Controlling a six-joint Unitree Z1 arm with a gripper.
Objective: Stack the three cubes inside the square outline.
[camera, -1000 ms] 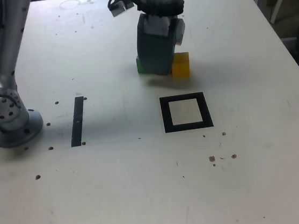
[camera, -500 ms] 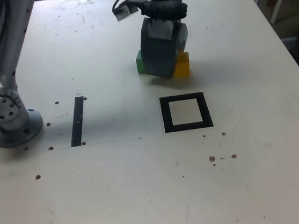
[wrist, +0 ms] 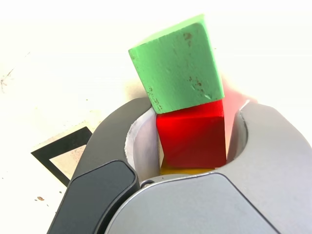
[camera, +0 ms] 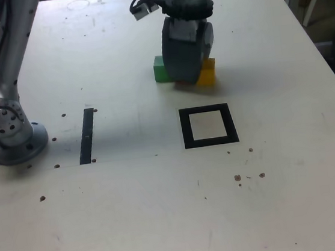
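Yellow cube has shifted slightly exterior-frame right; fingers sit narrow around the red cube, grip unclear. Crowding could drag the green cube.

The green cube looks matt and pitted; the red cube looks smoother.

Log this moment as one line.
end effector: around red cube | green cube, yellow cube: outside square outline | stack: not started
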